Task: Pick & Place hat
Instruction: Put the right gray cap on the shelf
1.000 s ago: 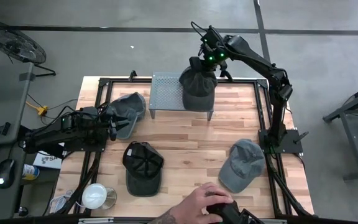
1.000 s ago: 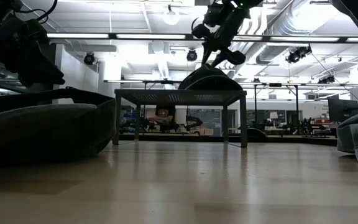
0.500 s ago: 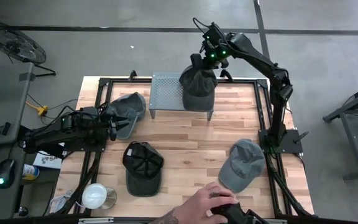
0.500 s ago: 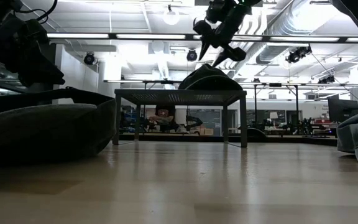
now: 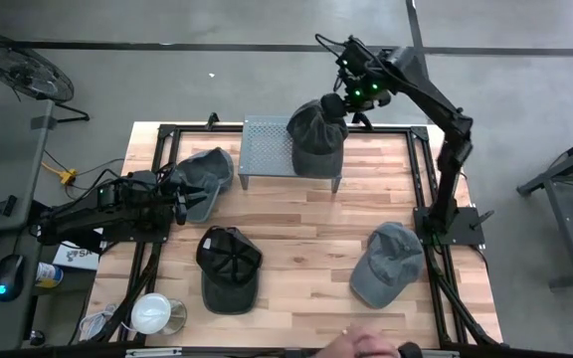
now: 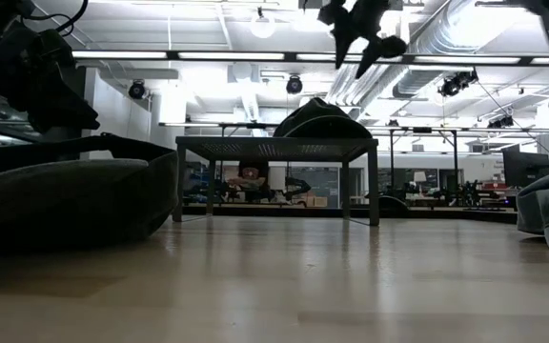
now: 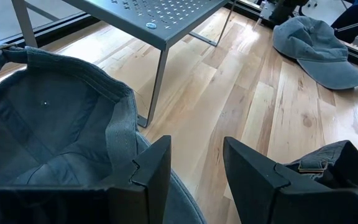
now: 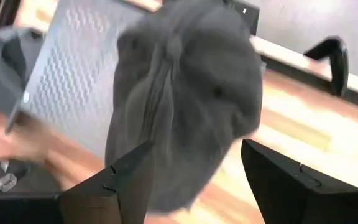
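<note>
The dark grey hat [image 5: 316, 136] you are handling sits on the perforated metal stand [image 5: 267, 145], over its right end, crown up, with its brim hanging past the stand's front edge. In the low view the hat [image 6: 318, 120] rests on the stand's top [image 6: 274, 143] and nothing touches it. The right gripper [image 5: 338, 102] hangs above and just behind the hat, clear of it; its two fingers [image 8: 120, 186] stand apart with nothing between them, and the right wrist view looks down on the hat [image 8: 185, 93] through that gap.

Your left gripper [image 5: 179, 195] is low at the table's left side, against the grey-blue cap [image 5: 205, 171] that lies upturned just left of the stand. In the left wrist view its fingers [image 7: 154, 171] stand partly apart with the cap's edge [image 7: 120, 134] at the inner side of one finger; you cannot tell from these views whether the cap is pinched.

On the wooden table [image 5: 306, 214], a black cap [image 5: 228, 267] lies at front centre-left and a lighter grey cap [image 5: 388, 264] lies at front right, well apart from each other and from the stand. A white round container [image 5: 152, 312] stands at the front left corner. A person's hand [image 5: 366, 345] shows at the front edge of the table, near the grey cap but not touching it
</note>
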Robot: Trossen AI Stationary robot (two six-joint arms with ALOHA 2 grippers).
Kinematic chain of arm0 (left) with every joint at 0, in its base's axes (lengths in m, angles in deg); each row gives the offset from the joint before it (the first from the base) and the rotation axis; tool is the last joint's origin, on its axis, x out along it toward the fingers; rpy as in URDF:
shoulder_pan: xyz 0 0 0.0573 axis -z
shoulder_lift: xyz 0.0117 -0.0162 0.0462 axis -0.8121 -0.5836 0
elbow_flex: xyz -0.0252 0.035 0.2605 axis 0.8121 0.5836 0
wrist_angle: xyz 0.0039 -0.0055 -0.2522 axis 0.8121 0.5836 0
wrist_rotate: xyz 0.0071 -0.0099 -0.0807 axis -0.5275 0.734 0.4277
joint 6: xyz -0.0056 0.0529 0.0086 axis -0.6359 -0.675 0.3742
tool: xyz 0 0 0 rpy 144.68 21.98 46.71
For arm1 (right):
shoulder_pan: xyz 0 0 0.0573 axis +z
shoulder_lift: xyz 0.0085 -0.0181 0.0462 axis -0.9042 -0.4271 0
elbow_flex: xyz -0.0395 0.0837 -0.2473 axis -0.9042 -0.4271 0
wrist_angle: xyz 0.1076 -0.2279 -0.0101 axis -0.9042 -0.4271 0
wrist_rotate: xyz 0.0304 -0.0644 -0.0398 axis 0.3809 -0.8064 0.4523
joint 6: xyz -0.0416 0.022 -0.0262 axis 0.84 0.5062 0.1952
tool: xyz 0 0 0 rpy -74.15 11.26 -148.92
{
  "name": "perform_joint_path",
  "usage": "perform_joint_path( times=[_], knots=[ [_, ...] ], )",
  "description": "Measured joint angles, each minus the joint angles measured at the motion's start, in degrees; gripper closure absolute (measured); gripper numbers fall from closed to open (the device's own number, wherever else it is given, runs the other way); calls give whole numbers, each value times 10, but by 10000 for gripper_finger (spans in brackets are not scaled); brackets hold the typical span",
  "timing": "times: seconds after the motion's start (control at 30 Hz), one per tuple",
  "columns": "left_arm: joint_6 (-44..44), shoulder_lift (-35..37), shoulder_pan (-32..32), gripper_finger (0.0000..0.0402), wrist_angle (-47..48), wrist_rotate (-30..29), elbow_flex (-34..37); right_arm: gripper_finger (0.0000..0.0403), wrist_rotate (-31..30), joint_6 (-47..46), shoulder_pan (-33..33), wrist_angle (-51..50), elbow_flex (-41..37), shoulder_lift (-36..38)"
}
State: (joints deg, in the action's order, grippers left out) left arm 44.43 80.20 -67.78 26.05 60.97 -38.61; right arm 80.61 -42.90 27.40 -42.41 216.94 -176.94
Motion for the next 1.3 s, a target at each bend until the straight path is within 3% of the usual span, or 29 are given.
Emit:
perform_joint_path(
  times=[0.2, 0.4, 0.8, 1.07, 1.3],
  knots=[
    [0, 0, 0, 257, 0, 0, 0, 174, -44, -63, 28, 7, -101, 80],
    [0, 0, 0, 257, 0, 0, 0, 176, -49, -120, 60, 25, -223, 165],
    [0, 0, 0, 257, 0, 0, 0, 178, -3, -152, 189, 166, -465, 346],
    [0, 0, 0, 257, 0, 0, 0, 178, 3, -215, 310, 222, -573, 395],
    [0, 0, 0, 257, 0, 0, 0, 178, 18, -320, 400, 213, -648, 409]
  ],
)
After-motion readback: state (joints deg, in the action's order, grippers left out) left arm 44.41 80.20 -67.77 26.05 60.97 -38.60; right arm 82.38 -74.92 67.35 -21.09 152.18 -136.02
